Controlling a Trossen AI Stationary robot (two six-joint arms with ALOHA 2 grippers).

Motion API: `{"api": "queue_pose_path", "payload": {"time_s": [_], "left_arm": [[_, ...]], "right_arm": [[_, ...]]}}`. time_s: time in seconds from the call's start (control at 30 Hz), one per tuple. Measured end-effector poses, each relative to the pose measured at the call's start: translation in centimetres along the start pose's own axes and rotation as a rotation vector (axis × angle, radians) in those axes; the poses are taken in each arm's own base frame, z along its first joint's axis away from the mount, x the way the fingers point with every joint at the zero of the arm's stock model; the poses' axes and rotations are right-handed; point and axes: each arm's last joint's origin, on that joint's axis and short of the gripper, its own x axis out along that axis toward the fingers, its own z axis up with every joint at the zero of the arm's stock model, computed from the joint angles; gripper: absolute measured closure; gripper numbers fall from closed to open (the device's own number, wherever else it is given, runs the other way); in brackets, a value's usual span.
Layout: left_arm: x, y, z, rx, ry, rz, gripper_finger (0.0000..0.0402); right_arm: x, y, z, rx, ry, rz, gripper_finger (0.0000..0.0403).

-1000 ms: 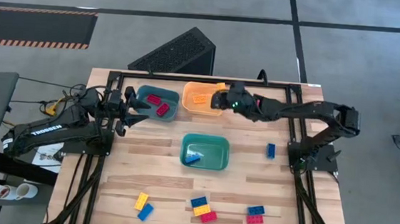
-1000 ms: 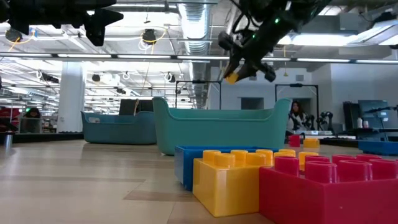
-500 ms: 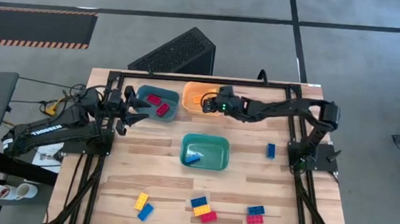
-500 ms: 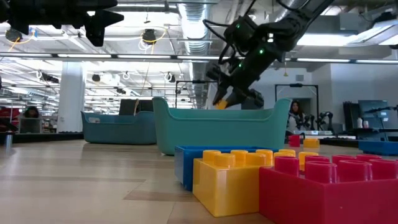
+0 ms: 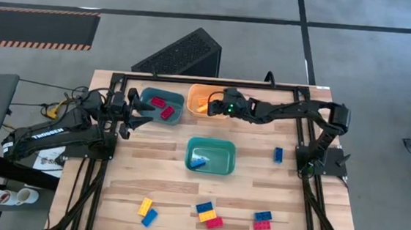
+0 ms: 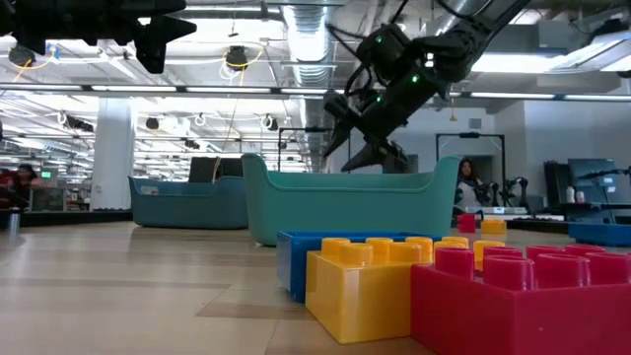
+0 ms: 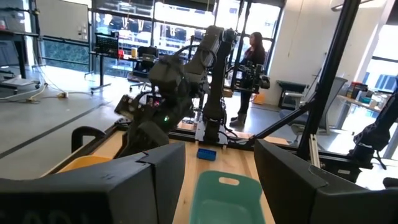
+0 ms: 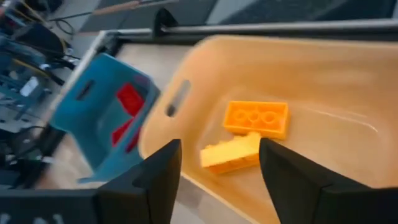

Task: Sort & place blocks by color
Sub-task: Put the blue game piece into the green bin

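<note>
The right claw (image 5: 217,105) hung over the orange tray (image 5: 197,92) with fingers spread and empty, two yellow blocks (image 8: 256,118) lying inside — so it likely needed to lift straight clear before reaching on, while the half-open, empty left claw (image 5: 141,111) waited beside the blue tray (image 5: 149,118).

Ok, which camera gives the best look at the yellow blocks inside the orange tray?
The right wrist view: two yellow blocks lie in plain sight on the orange tray floor, seen between the open right hand fingers. The high view shows them only small and partly covered by that hand. Low and left wrist views hide them.
</note>
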Motion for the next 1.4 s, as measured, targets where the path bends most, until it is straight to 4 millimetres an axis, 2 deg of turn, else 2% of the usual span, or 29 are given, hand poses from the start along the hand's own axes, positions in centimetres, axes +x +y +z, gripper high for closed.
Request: {"api": "queue_pose_path", "payload": {"time_s": [0.17, 0.27, 0.57, 0.77, 1.0, 1.13, 1.4], "left_arm": [[0.0, 0.0, 0.0, -0.001, 0.002, 0.001, 0.0221], [0.0, 0.0, 0.0, -0.011, 0.003, 0.001, 0.0221], [0.0, 0.0, 0.0, -0.038, -0.002, 0.0, 0.0221], [0.0, 0.0, 0.0, -0.039, -0.003, 0.0, 0.0221], [0.0, 0.1, 0.0, -0.039, -0.007, 0.024, 0.0221], [0.0, 0.1, 0.0, -0.043, 0.0, 0.024, 0.0221], [0.1, -0.5, 0.0, -0.065, 0.001, -0.068, 0.0221]], "right_arm": [[-2.2, 1.5, 1.1, -0.056, -0.043, 0.062, 0.0155], [-4.1, 3.0, 0.8, -0.114, -0.048, 0.121, 0.0157], [-9.2, 6.2, -4.0, -0.253, 0.117, 0.147, 0.0177], [-12.8, 6.2, -6.8, -0.288, 0.207, 0.03, 0.0188], [-16.9, 5.3, -8.8, -0.296, 0.218, -0.107, 0.0193], [-18.7, 4.5, -10.0, -0.26, 0.194, -0.198, 0.0193], [-20.5, 5.4, -12.3, -0.236, 0.243, -0.114, 0.0202]]}}
